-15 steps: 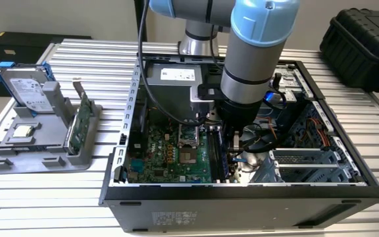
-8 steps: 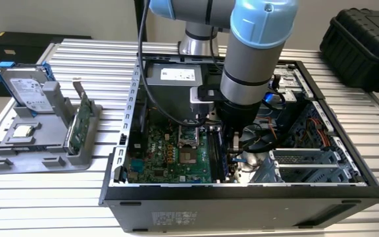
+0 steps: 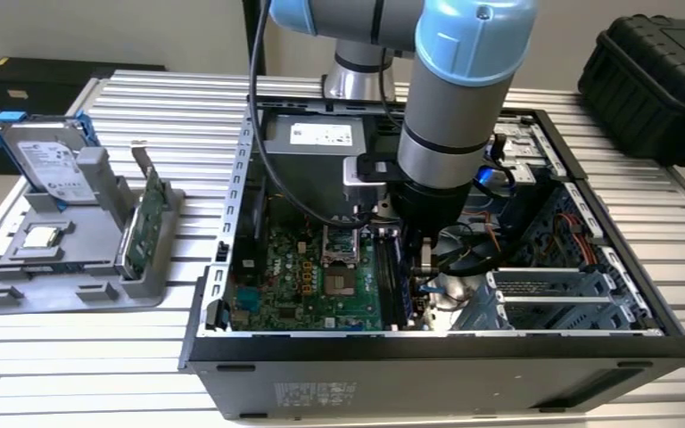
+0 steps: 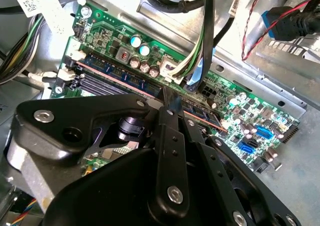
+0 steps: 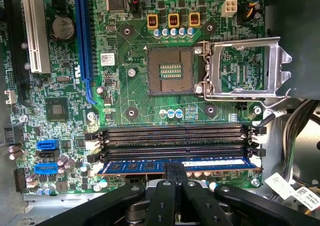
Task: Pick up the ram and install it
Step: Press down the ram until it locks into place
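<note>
The ram (image 5: 140, 165) is a long dark blue stick standing on edge in the outermost memory slot of the green motherboard (image 5: 130, 96), level with the slot's end clips. My gripper (image 5: 176, 167) is shut on the ram's upper edge near its middle, its two black fingers pressed close together. In the second wrist view the ram (image 4: 122, 76) runs along the slot row and passes under the gripper (image 4: 171, 105). In the exterior view the gripper (image 3: 420, 259) reaches down into the open computer case (image 3: 438, 343), over the ram (image 3: 410, 287).
Three empty memory slots (image 5: 175, 138) lie beside the ram. The CPU socket (image 5: 172, 71) is bare, its metal bracket (image 5: 245, 68) flipped open. Cable bundles (image 4: 200, 46) hang close by. At the exterior view's left, a grey holder (image 3: 69, 285) carries a hard drive (image 3: 51, 160) and a green card (image 3: 152, 218).
</note>
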`<state>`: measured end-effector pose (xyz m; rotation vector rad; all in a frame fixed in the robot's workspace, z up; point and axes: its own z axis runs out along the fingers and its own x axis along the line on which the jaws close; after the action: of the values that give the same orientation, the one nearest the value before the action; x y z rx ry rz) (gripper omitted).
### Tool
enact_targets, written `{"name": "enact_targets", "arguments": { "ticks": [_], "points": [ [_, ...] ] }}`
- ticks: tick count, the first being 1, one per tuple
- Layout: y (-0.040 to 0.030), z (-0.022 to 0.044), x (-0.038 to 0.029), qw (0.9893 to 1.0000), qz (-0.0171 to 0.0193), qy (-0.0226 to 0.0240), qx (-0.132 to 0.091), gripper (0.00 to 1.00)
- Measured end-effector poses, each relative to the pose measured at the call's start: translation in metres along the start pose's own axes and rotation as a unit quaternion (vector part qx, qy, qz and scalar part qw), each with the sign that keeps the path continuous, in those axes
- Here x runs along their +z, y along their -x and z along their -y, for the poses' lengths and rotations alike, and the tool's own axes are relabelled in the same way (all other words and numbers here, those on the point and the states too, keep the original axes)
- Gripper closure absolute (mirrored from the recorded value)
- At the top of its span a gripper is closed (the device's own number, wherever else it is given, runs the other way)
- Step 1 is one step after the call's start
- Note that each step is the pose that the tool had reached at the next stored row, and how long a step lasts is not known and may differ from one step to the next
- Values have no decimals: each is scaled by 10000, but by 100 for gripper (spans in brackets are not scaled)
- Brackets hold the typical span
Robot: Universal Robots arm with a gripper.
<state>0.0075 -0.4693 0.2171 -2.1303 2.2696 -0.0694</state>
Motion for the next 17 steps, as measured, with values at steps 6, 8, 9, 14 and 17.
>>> {"name": "enact_targets", "arguments": {
  "ticks": [6, 8, 9, 14, 17],
  "points": [
    [0, 0, 0, 10000, -1, 0, 0, 100],
    [1, 1, -9, 10000, 0, 0, 0, 100],
    [0, 1, -12, 10000, 5, -1, 0, 100],
    [-2, 11, -203, 10000, 9, -2, 1, 100],
    [-4, 18, -342, 10000, 7, -2, 1, 100]
  ]
}}
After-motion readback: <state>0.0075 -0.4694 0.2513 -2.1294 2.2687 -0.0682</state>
